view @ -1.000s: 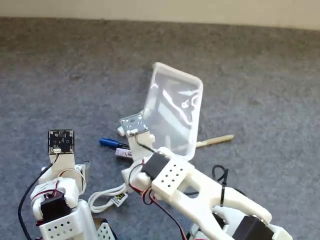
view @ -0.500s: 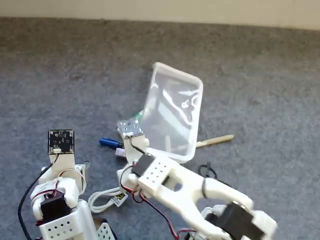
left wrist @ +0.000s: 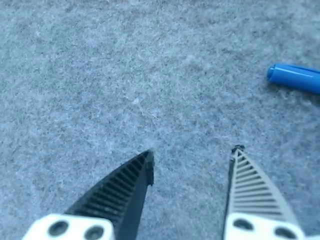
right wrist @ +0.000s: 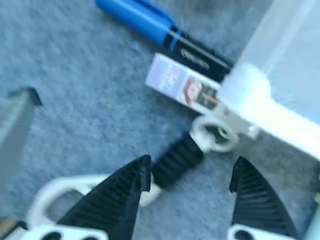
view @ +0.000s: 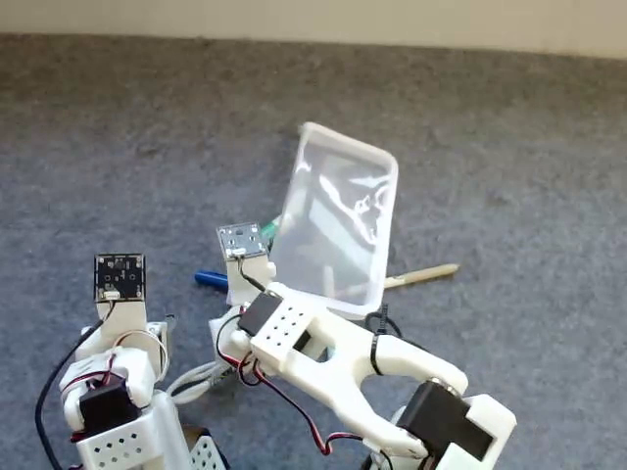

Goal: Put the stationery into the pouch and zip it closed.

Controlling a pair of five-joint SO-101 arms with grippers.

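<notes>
Swung sideways toward the left arm since a second ago: right arm [view: 294, 338], its wrist now off the pouch's near corner instead of over its edge. Pouch and stationery unmoved.

Clear plastic pouch with a white zip edge [right wrist: 292, 60]: lies flat on the carpet, just ahead of the right gripper [right wrist: 192, 162] and off to one side of it.

White ring [right wrist: 215, 134]: sits at the pouch's corner, just beyond the fingertips and in line with the gap between them.

Black ribbed sleeve [right wrist: 177, 157]: lies in that gap, one end up against the ring, the other joined to a white cable loop [right wrist: 55, 192] that runs back under one finger.

Small white eraser in a printed wrapper [right wrist: 182, 85]: farther ahead, just beside the pouch's corner.

Blue-capped pen with a black barrel [right wrist: 142, 17]: beyond the eraser, close alongside it.

Right gripper: spread wide, grips nothing.

Thin wooden pencil [view: 421, 276]: pokes out on the pouch's far side from both grippers.

Left gripper [left wrist: 192, 150]: spread wide too, empty, poised over bare grey carpet [left wrist: 125, 75], with the pen's blue end ahead and out past the pale finger.
</notes>
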